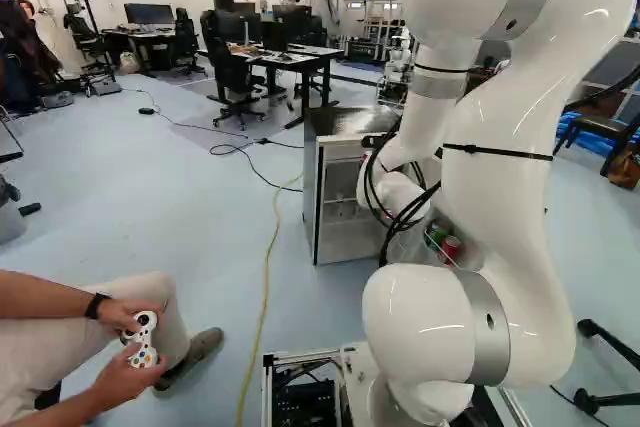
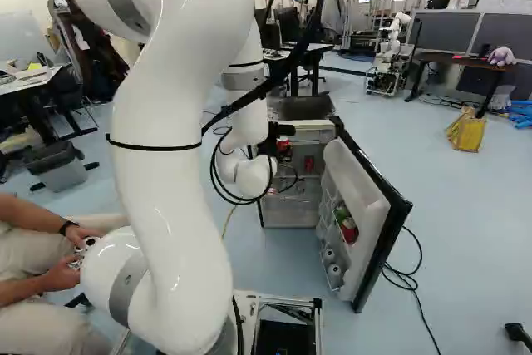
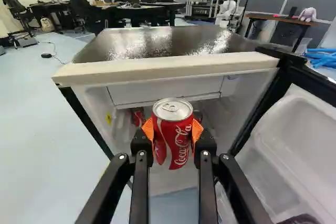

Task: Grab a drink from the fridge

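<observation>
In the right base view my gripper [image 2: 274, 135] is at the front of the small fridge [image 2: 299, 215], partly hidden by arm and cables. The wrist view shows the gripper [image 3: 172, 132] shut on a red drink can [image 3: 172, 142], an orange pad pressed against either side. The can is upright, just ahead of the open fridge [image 3: 168, 70], below its top edge. Behind it, inside the fridge, another red can [image 3: 137, 117] is partly covered. The fridge door [image 2: 359, 180] stands wide open, with a red can [image 2: 349, 230] and something green in its rack.
The open door reaches toward the base, right of the arm. A yellow cable [image 1: 268, 282] runs along the floor left of the fridge. Desks [image 1: 290, 59] with monitors and chairs stand beyond it. Another robot [image 2: 389, 56] is farther back.
</observation>
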Robot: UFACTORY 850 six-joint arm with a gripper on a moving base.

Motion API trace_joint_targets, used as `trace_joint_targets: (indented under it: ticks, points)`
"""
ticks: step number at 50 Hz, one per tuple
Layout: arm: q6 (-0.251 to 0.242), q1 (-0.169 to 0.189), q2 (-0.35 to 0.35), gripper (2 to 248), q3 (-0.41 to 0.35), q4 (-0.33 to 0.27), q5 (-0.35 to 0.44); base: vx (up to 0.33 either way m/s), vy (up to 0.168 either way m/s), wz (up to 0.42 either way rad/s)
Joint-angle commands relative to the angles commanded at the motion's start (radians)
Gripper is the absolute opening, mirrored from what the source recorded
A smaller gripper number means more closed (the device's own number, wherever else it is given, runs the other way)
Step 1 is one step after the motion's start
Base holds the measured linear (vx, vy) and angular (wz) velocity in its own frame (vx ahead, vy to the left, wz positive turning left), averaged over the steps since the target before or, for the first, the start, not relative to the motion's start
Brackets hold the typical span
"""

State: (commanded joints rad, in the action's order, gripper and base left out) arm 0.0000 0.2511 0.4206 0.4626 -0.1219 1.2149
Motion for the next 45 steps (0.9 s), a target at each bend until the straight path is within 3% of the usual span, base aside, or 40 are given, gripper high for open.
trace_joint_targets:
  ticks: [27, 45]
  points:
    - [0.000, -0.002, -0.073, 89, -0.008, 0.000, -0.002, 0.000, 0.000, 0.000]
    - [0.000, -0.005, -0.110, 89, 0.000, 0.000, -0.048, 0.000, 0.000, 0.000]
